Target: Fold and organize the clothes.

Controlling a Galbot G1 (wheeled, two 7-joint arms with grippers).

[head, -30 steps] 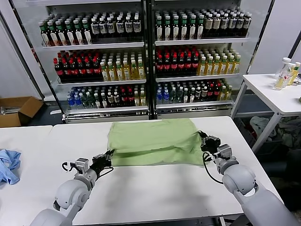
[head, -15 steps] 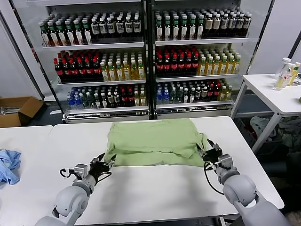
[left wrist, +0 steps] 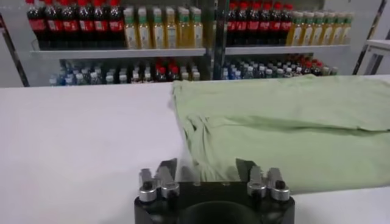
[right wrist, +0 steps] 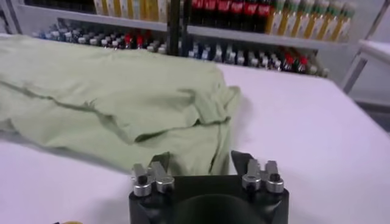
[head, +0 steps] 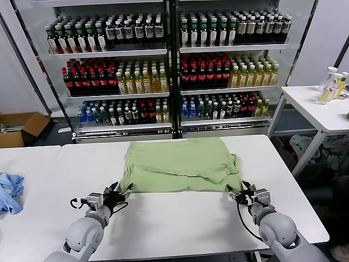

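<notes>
Clothes here means one light green polo shirt (head: 180, 165), lying partly folded across the far middle of the white table (head: 174, 218), in front of the drinks cooler (head: 169, 65). A lengthwise crease runs across it, so a fold seems already laid, and the near hem faces the robot.

Measured from the shirt, the left gripper (head: 121, 192) sits just off its near left corner, and the right gripper (head: 238, 192) just off its near right corner. Both wrist views show the jaws standing apart with nothing between them: the left fingers (left wrist: 166, 170) frame the cloth's edge, and the right fingers (right wrist: 159, 163) do the same at their corner.

The step in hand looks like moving in to grip the shirt's near corners. Next, each gripper would likely need to slip low under its corner, close on the hem's layers together, and carry them evenly so the shirt does not skew. A light blue cloth (head: 10, 191) lies well to the shirt's left, untouched.
</notes>
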